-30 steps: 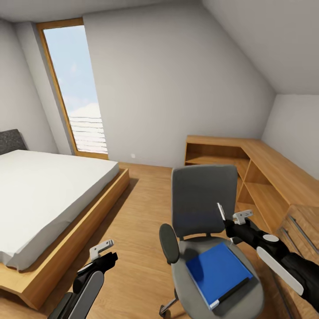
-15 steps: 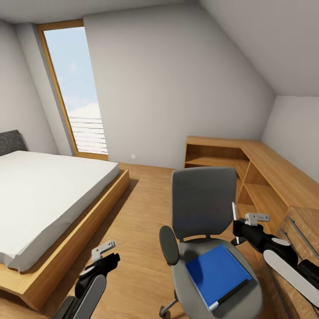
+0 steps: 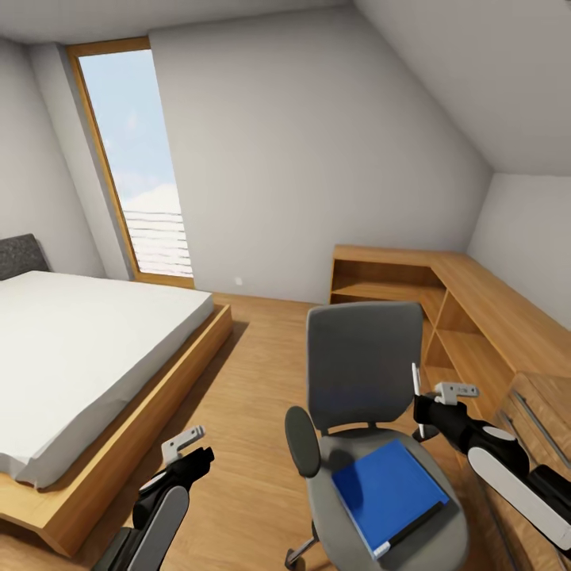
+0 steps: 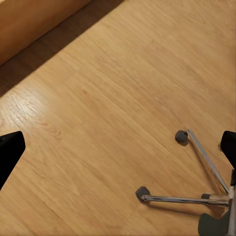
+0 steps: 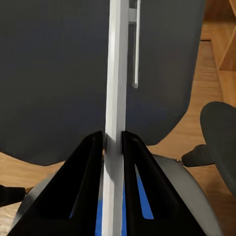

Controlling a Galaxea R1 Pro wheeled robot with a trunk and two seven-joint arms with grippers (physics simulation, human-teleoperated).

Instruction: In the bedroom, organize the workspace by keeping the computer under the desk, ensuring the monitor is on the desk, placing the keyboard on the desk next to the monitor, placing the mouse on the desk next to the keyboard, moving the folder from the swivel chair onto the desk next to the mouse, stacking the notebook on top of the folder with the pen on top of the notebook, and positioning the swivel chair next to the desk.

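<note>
The pen [image 5: 116, 98], a thin white stick, stands nearly upright in the right gripper [image 3: 419, 414], whose jaws are closed tight on its lower part; in the right wrist view its clip shows against the dark chair back. The gripper hangs just beside the chair [image 3: 365, 373], at the right edge of the backrest and above the seat. The folder [image 3: 388, 492] lies flat on that seat, bright blue, with a dark edge along its near side.

By my reading the step in hand is carrying the pen, which belongs last on the stack, while the folder has yet to leave the chair. The desk is not in these pictures, so the next move likely calls for turning toward it with the pen, or setting the pen down so the folder can go first. The folder is wide and flat; lifting it off the soft seat will need a jaw under an edge.

The left gripper [image 3: 190, 452] hangs low, well apart from the chair on its left side, jaws spread wide and holding nothing; below it is the wood floor [image 4: 98, 123] and the chair's chrome base [image 4: 196, 191] with castors.

Beyond the chair, wooden shelves [image 3: 444, 309] line the right wall. Left of the chair stand a bed [image 3: 71, 349] and a tall window [image 3: 135, 159].
</note>
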